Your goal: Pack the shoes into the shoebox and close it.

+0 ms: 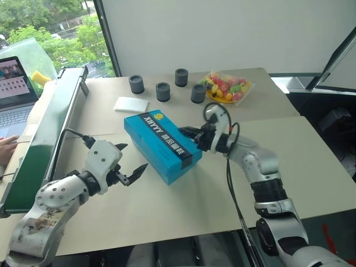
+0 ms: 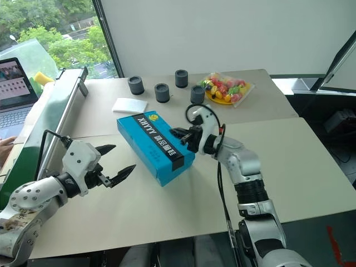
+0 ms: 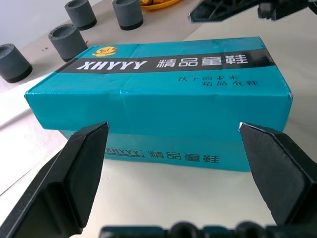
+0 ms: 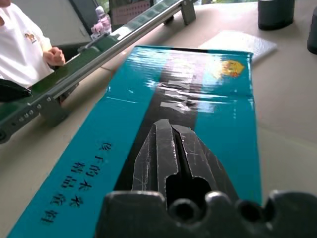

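Left wrist view looks between the two wide-spread fingers [image 3: 74, 173] of the left gripper [image 1: 132, 168] at a long side wall of the shoebox [image 1: 161, 144], with a strip of bare tabletop between the fingertips and that wall; nothing is in its grasp. From the head camera this gripper hovers off the box's near-left long side, clear of it, with open table [image 1: 167, 206] before it.

On the box's other long side, the right gripper [image 1: 186, 132] has its fingers pressed together, holding nothing. Its tips sit over the lid's right edge, about midway along; the right wrist view shows them low over the black band of the lid, though whether they touch it I cannot tell.

The shoebox lies closed and flat, set diagonally near the middle of the table. Beyond its far end lie a flat white pad [image 1: 131, 104], close to the far corner, and four dark grey cylinders [image 1: 163, 91] in a loose row. A yellow plate of coloured items [image 1: 227, 88] sits farther right of these. Left of the box, a green rail [image 1: 41, 144] runs along the table's edge, with a laptop [image 1: 14, 89] and a person's hand [image 1: 6, 146] past it. Right of the box the table is bare to its edge.
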Robot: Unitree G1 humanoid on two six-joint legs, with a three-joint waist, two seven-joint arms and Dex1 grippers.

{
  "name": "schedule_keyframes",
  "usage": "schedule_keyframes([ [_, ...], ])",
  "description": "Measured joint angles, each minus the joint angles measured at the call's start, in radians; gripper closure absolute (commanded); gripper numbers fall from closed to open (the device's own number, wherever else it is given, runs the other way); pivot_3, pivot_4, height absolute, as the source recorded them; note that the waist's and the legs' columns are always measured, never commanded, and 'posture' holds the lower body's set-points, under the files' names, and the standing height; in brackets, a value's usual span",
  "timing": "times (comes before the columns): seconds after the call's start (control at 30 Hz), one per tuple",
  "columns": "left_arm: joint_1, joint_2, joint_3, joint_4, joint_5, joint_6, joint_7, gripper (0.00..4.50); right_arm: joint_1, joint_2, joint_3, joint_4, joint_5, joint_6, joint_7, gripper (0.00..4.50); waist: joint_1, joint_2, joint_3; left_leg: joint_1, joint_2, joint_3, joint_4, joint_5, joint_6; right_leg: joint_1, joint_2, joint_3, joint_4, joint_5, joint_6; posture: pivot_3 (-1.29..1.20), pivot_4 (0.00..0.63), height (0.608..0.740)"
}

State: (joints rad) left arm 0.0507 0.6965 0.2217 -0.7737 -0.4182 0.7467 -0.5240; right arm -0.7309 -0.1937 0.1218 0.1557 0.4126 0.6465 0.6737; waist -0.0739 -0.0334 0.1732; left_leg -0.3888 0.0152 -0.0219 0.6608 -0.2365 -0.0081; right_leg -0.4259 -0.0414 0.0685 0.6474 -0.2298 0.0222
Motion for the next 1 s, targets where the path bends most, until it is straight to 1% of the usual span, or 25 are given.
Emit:
schedule_keyframes([
  [0.13,0.018,0.002,0.016,-0.003,-0.014,0.000,0.001,0.00,-0.178,0.107,0.037,0.101,-0.039,-0.073,0.010,4.37,0.003,0.000,0.000,0.000,0.000,-0.001,0.000,0.000,0.000,0.000,0.000,0.000,0.000,0.000,0.000,0.00,0.150,0.731],
  [0.23,0.031,0.002,0.022,-0.006,-0.016,0.001,0.007,0.00,-0.267,0.157,0.066,0.210,-0.075,-0.133,0.034,4.37,0.011,0.000,0.000,-0.001,0.000,-0.002,0.000,0.000,0.000,0.000,-0.002,-0.003,-0.001,0.000,0.000,0.00,0.150,0.731],
  [0.4,0.064,-0.004,0.049,-0.039,-0.017,0.005,0.033,0.00,-0.304,0.190,0.181,0.460,-0.208,-0.235,0.089,4.37,0.013,-0.001,0.000,-0.001,0.000,-0.003,0.000,0.000,0.000,0.000,-0.003,-0.002,-0.001,0.000,0.000,0.00,0.150,0.731],
  [0.53,0.089,-0.023,0.079,-0.065,-0.019,0.026,0.058,0.00,-0.316,0.199,0.225,0.612,-0.294,-0.314,0.100,4.37,0.007,0.000,0.000,0.000,0.000,-0.004,0.000,0.000,0.000,0.000,-0.002,-0.002,0.000,0.000,0.000,0.00,0.150,0.731],
  [0.67,0.112,-0.059,0.116,-0.106,-0.032,0.052,0.097,0.00,-0.344,0.223,0.219,0.715,-0.324,-0.385,0.112,4.37,0.004,-0.001,0.000,0.004,0.000,-0.005,0.000,0.000,0.000,0.004,-0.002,-0.002,0.000,0.000,0.000,0.00,0.150,0.731],
  [0.83,0.118,-0.068,0.128,-0.134,-0.045,0.071,0.123,0.00,-0.358,0.252,0.190,0.787,-0.341,-0.435,0.112,4.37,0.002,0.000,-0.001,0.008,0.000,-0.005,0.000,0.000,0.000,0.006,-0.001,-0.002,0.000,0.001,-0.001,0.00,0.150,0.731],
  [0.9,0.115,-0.072,0.129,-0.134,-0.048,0.076,0.133,0.00,-0.362,0.254,0.160,0.798,-0.336,-0.438,0.112,4.37,0.002,0.000,-0.001,0.008,0.000,-0.005,0.000,0.000,0.000,0.006,-0.001,-0.002,0.000,0.001,-0.001,0.00,0.150,0.731],
  [1.0,0.093,-0.117,0.140,-0.128,-0.049,0.081,0.177,0.00,-0.362,0.238,0.061,0.784,-0.276,-0.378,0.109,4.37,0.006,0.000,-0.001,0.003,0.000,-0.005,0.000,0.000,0.000,0.003,-0.001,-0.002,0.000,0.001,-0.001,0.00,0.150,0.731],
])
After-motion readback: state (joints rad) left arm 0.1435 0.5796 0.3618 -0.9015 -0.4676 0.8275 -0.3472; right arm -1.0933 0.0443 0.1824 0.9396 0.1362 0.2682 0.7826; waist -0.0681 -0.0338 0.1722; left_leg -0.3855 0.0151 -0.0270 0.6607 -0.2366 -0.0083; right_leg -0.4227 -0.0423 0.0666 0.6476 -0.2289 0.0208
